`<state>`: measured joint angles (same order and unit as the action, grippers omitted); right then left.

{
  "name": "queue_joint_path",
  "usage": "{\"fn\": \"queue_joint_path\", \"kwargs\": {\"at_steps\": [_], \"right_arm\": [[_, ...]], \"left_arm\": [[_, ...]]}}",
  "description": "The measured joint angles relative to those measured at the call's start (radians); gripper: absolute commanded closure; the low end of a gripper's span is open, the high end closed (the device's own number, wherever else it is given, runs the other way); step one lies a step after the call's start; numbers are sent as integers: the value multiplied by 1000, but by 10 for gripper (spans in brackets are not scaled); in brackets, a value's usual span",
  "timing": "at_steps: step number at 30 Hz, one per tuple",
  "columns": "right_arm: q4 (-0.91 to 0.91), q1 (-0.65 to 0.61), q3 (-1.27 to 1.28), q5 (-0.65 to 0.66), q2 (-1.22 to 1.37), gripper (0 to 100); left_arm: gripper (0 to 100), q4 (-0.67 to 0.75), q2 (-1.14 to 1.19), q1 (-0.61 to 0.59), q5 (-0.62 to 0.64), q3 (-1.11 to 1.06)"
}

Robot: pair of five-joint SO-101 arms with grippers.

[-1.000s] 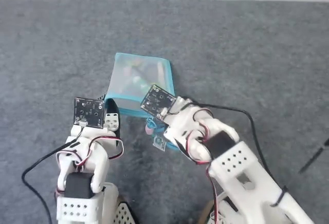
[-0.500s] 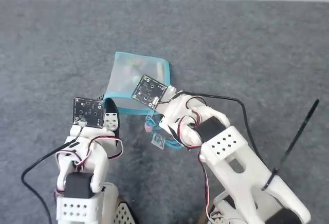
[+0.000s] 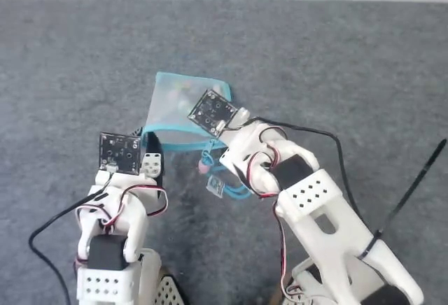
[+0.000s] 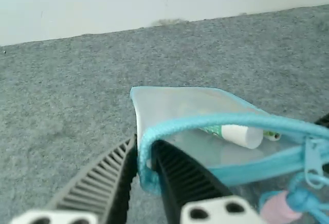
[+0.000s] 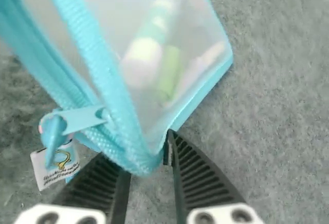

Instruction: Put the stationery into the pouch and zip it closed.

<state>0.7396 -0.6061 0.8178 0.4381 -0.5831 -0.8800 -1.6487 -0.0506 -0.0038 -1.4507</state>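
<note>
A translucent pouch with teal trim lies on the grey carpet, with pens and a white-and-green marker inside it. My left gripper is shut on the pouch's near left corner. My right gripper pinches the teal zipper edge at the pouch's other near corner. The zipper pull hangs near it with a teal cord, a pink bead and a white tag. The pouch's mouth looks partly open along the zipper.
Grey carpet stretches all round the pouch, up to a pale wall at the back. A black cable sticks out beside the right arm. Both arm bases stand at the near edge.
The right wrist shifted a little, and its gripper closed on the near zipper edge. The left arm stayed still.
</note>
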Motion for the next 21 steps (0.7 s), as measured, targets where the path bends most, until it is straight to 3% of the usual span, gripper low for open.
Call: {"fn": "queue_joint_path", "kwargs": {"at_steps": [10, 15, 21], "right_arm": [[9, 46, -8, -3, 0, 991], [20, 106, -32, -64, 0, 991], [97, 123, -95, -106, 9, 991]], "left_arm": [[788, -71, 0, 3, 0, 71], [891, -83, 0, 12, 0, 74], [930, -140, -5, 175, -35, 77]]}}
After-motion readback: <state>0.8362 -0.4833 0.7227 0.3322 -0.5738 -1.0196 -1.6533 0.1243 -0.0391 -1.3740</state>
